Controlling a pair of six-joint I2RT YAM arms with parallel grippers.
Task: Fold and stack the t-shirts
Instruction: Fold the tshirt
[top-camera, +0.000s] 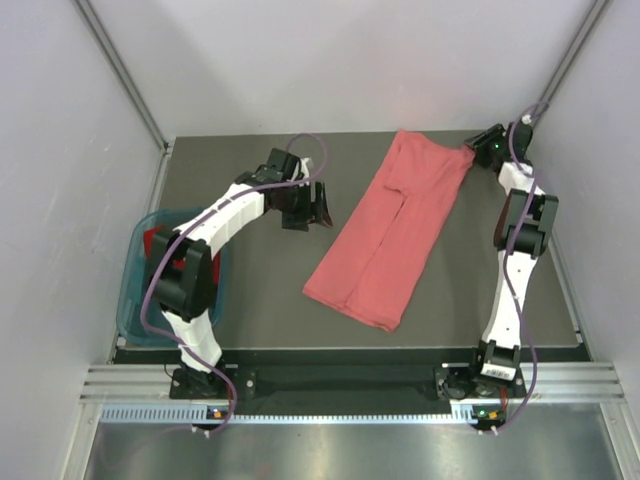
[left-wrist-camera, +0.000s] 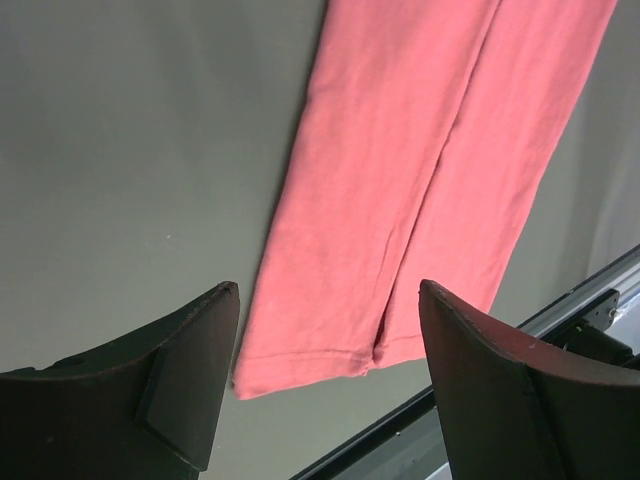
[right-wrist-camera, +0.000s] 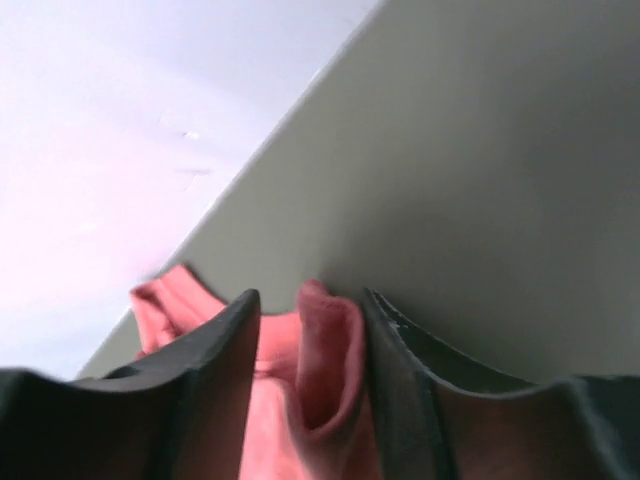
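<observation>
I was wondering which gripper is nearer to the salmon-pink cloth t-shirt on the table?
Right. The right gripper has a far corner of the salmon-pink cloth t-shirt between its fingers; the left gripper hovers open, apart from it, off its left edge.

Robotics lab test cell, plain white walls (top-camera: 60, 150), dark table (top-camera: 260, 310), aluminium rail (top-camera: 340, 385), 2 bolted arms (top-camera: 225, 215)

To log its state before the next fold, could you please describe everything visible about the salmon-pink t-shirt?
The salmon-pink t-shirt looks like soft knit cloth, folded lengthwise into a long strip with a crease down its middle. It lies flat and diagonal on the dark table, hemmed end nearer the arms. Its far corner is bunched between the fingers of the right end effector; whether it is clamped is unclear.
</observation>
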